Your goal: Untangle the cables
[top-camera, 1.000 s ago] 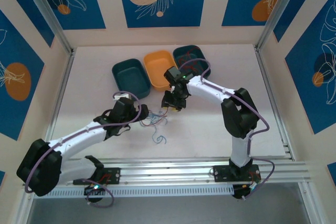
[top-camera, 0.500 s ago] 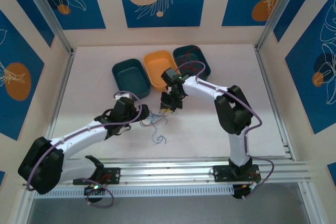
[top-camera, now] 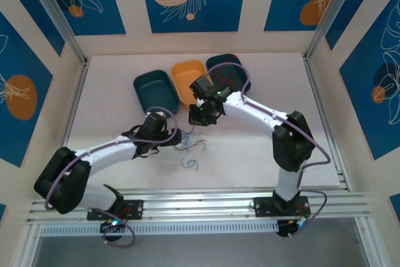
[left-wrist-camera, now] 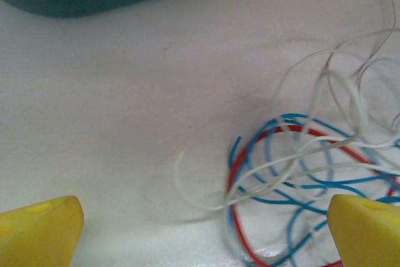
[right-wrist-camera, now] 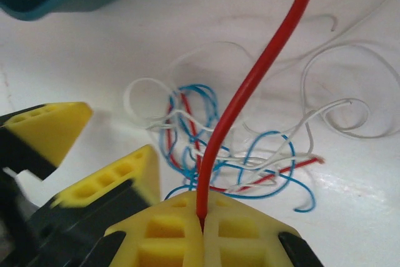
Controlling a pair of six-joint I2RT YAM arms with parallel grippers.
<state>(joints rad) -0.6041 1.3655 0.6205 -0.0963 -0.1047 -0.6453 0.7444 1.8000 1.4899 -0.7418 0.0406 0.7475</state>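
Right wrist view, right gripper (right-wrist-camera: 201, 214) pinching thin red wire (right-wrist-camera: 262, 67) rising from loose red, blue and white wire tangle (right-wrist-camera: 212, 148) on white table (right-wrist-camera: 94, 48), left gripper (left-wrist-camera: 203, 229) spread alongside.

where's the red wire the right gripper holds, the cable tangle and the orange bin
red wire (right-wrist-camera: 269, 54), right wrist view, middle of its raised stretch
cable tangle (left-wrist-camera: 294, 182), left wrist view, crossing strands at its centre
orange bin (top-camera: 187, 79), top view, its bare floor
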